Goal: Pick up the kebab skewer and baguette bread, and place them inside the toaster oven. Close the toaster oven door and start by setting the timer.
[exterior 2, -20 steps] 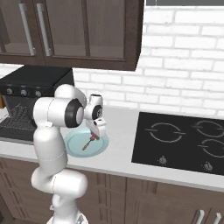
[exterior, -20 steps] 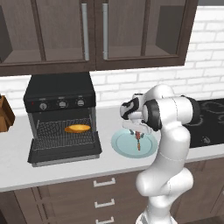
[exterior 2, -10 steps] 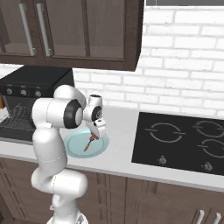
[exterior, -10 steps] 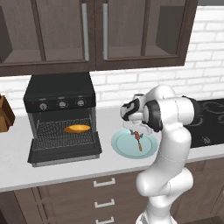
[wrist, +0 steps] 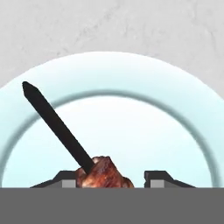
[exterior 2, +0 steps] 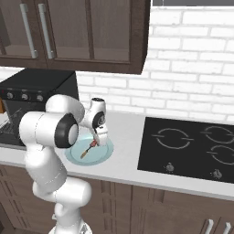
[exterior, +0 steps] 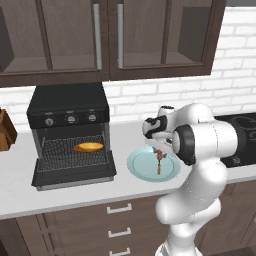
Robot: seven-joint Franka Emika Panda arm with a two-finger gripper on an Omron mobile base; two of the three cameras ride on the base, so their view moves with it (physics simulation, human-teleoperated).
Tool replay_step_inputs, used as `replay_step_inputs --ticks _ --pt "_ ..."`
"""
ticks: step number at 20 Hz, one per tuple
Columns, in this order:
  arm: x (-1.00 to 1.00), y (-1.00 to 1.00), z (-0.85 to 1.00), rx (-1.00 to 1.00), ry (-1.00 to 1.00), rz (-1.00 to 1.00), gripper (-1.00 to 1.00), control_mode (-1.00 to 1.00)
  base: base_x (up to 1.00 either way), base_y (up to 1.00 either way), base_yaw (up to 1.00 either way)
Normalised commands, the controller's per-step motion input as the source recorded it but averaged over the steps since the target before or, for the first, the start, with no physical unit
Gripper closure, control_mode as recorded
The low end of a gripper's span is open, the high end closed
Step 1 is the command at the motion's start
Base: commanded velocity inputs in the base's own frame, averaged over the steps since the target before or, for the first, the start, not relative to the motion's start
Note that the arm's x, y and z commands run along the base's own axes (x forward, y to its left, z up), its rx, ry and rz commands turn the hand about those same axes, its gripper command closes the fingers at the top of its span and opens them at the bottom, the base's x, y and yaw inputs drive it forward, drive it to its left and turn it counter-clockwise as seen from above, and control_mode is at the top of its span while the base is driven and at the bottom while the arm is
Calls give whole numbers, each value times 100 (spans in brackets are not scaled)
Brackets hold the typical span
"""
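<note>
In the hand view, the gripper (wrist: 106, 177) hung just over the pale blue plate (wrist: 175, 109). Its two dark finger tips (wrist: 159, 176) poked up at the bottom edge, one on each side of the kebab skewer (wrist: 70, 140). The jaws stood part way open around the meat. Only the tips showed, so I could not tell if they pressed on the meat or just sat beside it. The thin dark stick ran up and to the left over the plate. One red-brown chunk showed — the rest of the food was cut off at the bottom.

From the left base view, the gripper (exterior: 159, 150) sat low over the plate (exterior: 140, 167), with the skewer (exterior: 159, 162) under it. The fingers were too small to make out there. The white arm hid part of the plate's right side. In the right base view, the skewer (exterior 2: 88, 149) lay slanted on the plate (exterior 2: 103, 153), with the gripper (exterior 2: 95, 137) at its upper end.

Farther off, to the left on the counter (exterior: 75, 192), stood the toaster oven (exterior: 69, 112). The toaster oven door (exterior: 75, 176) lay folded down flat — open. The baguette bread (exterior: 88, 147) rested inside on the wire rack (exterior: 60, 155). A brown wooden block (exterior: 5, 131) was cut off at the left edge. In the right base view, the arm hid part of the oven (exterior 2: 39, 89). A black stove top (exterior 2: 192, 148) lay to the right.
</note>
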Motion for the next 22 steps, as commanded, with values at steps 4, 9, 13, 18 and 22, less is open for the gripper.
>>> replay_step_inputs --ticks 4,9,13,18,22 --pt "-6 0 97 3 0 -26 100 -100 0 0 0" --pt "-13 0 83 2 0 -30 100 -100 0 0 0" --pt "-17 23 54 0 -2 -36 100 -100 0 0 0" --pt "-57 26 16 5 -12 -44 100 -100 0 0 0" --pt "-52 44 9 9 -19 -42 100 -100 0 0 0"
